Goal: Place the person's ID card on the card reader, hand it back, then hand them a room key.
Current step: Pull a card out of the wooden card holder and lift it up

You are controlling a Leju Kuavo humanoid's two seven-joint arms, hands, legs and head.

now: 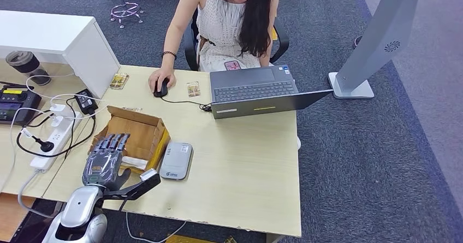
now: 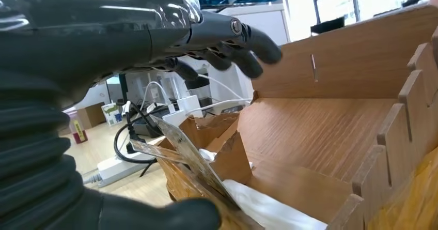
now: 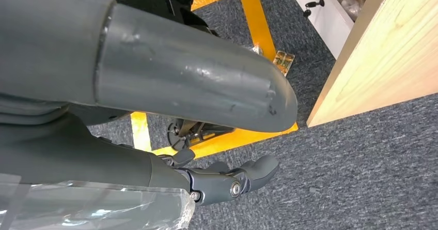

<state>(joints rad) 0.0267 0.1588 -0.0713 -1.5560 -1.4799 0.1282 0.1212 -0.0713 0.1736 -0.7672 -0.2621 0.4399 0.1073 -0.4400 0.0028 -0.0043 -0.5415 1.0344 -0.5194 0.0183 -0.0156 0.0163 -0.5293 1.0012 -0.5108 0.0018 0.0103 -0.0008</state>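
My left hand (image 1: 106, 156) hovers over an open brown cardboard box (image 1: 139, 129) at the table's near left, its fingers (image 2: 243, 44) stretched out and apart above the box. A thin card (image 2: 187, 155) leans tilted inside the box just above my thumb (image 2: 165, 215); I cannot tell whether they touch. The grey-white card reader (image 1: 176, 160) lies flat right of the box. My right hand (image 3: 227, 181) hangs beside the table edge over the carpet, holding nothing. The person (image 1: 235, 19) sits behind a laptop (image 1: 254, 90), one hand on a mouse (image 1: 160, 87).
Two small cards (image 1: 119, 81) (image 1: 193, 89) lie near the far edge. A power strip (image 1: 52, 139) with cables, a black device (image 1: 16, 104) and a white cabinet (image 1: 54, 38) crowd the left. A grey kiosk stand (image 1: 377, 41) rises at the right.
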